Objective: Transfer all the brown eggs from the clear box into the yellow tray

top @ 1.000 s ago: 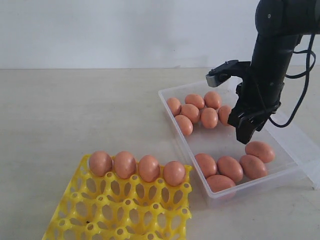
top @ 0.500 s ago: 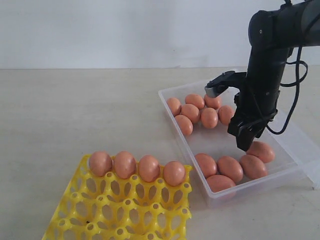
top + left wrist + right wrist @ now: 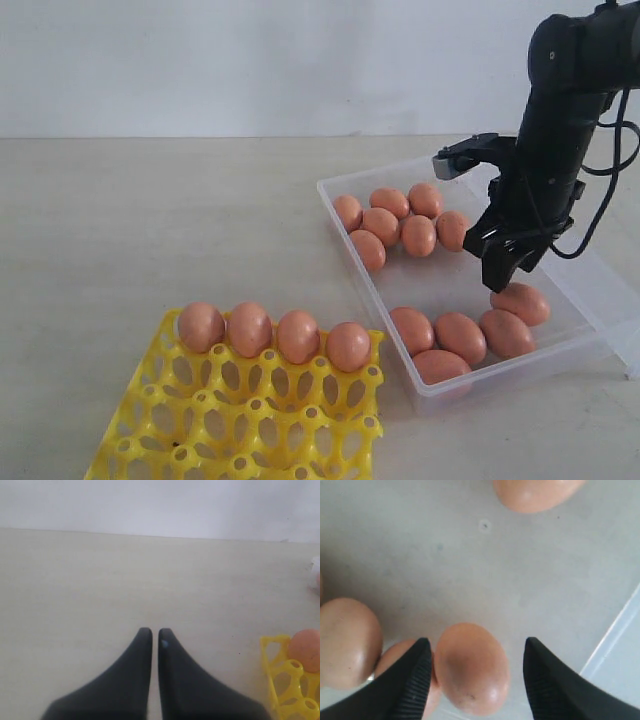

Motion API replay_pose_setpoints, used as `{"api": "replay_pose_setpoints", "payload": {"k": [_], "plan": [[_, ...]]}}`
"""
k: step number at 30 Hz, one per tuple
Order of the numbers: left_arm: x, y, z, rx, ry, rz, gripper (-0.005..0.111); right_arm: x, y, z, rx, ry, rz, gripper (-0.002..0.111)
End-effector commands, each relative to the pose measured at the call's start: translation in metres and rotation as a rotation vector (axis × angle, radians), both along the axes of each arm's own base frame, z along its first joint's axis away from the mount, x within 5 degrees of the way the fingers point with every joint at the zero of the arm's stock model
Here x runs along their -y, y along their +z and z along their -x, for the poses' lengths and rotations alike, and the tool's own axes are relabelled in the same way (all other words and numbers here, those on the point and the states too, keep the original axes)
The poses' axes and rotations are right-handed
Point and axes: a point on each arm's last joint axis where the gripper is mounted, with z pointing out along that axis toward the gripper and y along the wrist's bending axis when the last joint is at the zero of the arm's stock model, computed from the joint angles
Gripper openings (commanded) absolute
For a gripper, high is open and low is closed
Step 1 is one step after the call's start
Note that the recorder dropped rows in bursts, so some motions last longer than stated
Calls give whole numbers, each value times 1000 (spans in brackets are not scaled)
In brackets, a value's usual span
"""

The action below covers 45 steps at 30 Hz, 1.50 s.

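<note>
Two black fingers point(image 3: 412, 680) of the right gripper point(image 3: 478, 644) stand wide apart with one brown egg point(image 3: 470, 672) lying between them, and nothing is clamped. They bracket the egg across its narrow girth, probably because that is the shortest and steadiest span for a fragile shell. One finger sits close against the egg's flank, while the other has clear floor between it and the shell, so the claw looks a little off-centre for closing.

Just outside the nearer finger lies a neighbouring egg point(image 3: 347, 650), and another is partly hidden behind that finger. The finger has to slip into a tight gap there, and it could nudge either one.

Around the claw, the clear box point(image 3: 440, 285) holds the remaining brown eggs in two groups. The chosen egg belongs to the small huddle under and beside the claw. A second cluster point(image 3: 400, 225) lies further off at the box's other end, with bare floor between the groups.

Well apart from the claw, past the box wall, sits the yellow tray point(image 3: 250, 420). Four eggs point(image 3: 298, 336) fill its row nearest the box, and the other cells are open, so most of the job remains.

Farthest out, the left gripper point(image 3: 151, 632) hangs over bare table point(image 3: 100, 580) with its fingers pressed together and holding nothing, apparently parked out of the way.
</note>
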Motion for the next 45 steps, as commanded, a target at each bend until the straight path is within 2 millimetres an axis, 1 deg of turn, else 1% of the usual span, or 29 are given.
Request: {"api": "replay_pose_setpoints", "payload": {"k": [1,18,26,42,45], "plan": [[0,0,0,7,-2,-4,4,-3,1,0,1,-22,-56,48],[0,0,0,7,-2,-4,4,-2,1,0,6,4,-47,48],[0,0,0,7,-2,-4,4,3,1,-2,15,1,-53,48],[0,0,0,7,-2,-4,4,1,2,-2,16,-3,-78,48],[0,0,0,7,-2,-4,4,2,-5,2,6,1,-75,48]]}}
